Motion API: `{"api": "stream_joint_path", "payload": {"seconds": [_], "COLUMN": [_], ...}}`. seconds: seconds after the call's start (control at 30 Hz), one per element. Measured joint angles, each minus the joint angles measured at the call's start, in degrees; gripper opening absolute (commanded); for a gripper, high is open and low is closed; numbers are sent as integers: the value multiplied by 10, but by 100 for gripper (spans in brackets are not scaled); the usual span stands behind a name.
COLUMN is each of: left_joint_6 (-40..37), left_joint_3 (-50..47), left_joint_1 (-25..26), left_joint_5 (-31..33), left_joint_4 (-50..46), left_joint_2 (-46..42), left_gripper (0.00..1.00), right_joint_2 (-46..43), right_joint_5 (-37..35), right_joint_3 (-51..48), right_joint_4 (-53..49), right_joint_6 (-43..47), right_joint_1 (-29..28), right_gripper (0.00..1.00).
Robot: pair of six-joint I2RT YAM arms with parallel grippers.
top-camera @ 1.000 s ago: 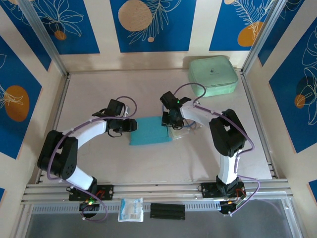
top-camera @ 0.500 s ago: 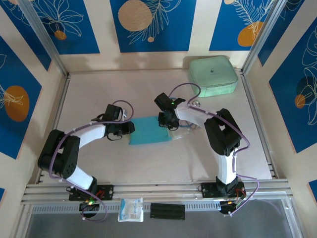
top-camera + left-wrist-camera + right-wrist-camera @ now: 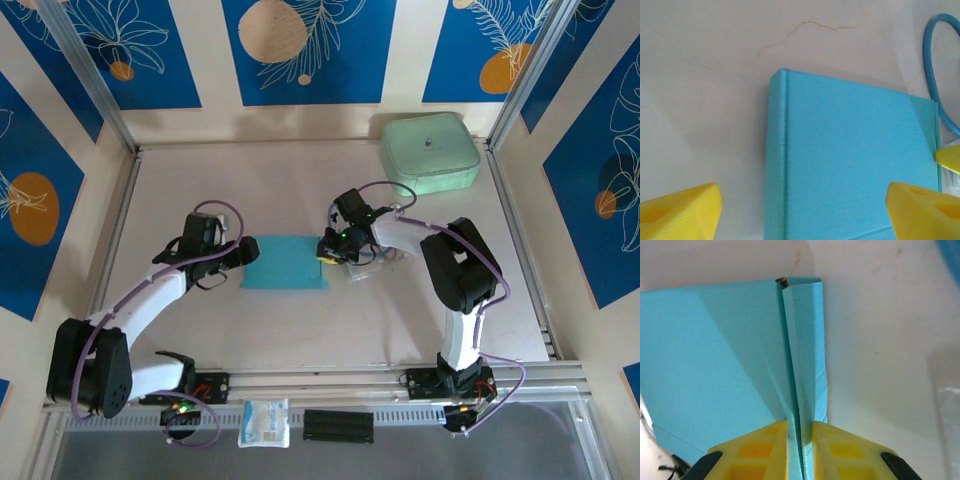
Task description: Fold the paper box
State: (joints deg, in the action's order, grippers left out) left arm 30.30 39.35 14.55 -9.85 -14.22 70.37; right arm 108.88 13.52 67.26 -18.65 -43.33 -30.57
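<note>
We see our left gripper (image 3: pixel 802 195), jaws spread wide, hanging at the left end of the flat sky-blue paper box (image 3: pixel 285 263) lying between the two grippers, while our right gripper (image 3: pixel 800 432) pinches its right-edge flap (image 3: pixel 807 350), where an unbraced pull could drag or crease the card.
</note>
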Motion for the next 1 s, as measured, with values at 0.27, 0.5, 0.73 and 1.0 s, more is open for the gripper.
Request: {"api": "stream_joint_path", "payload": {"seconds": [0.27,0.5,0.73,1.0], "left_joint_6": [31,129,217,220], "left_joint_3": [-45,-80,-96,-93], "left_joint_1": [-33,-33,-33,-33], "left_joint_5": [-186,-299,-334,-307], "left_joint_4": [119,317,426,337], "left_joint_2": [63,129,155,90], "left_gripper": [91,65,35,28], "right_joint_2": [12,16,13,-128], "right_joint_5": [98,107,89,-22], "right_joint_3": [-28,-25,-17,-17], "right_joint_4": [41,41,17,-68], "right_joint_6": [55,64,68,86], "right_joint_1": [49,49,39,7], "right_gripper": [17,19,34,69]}}
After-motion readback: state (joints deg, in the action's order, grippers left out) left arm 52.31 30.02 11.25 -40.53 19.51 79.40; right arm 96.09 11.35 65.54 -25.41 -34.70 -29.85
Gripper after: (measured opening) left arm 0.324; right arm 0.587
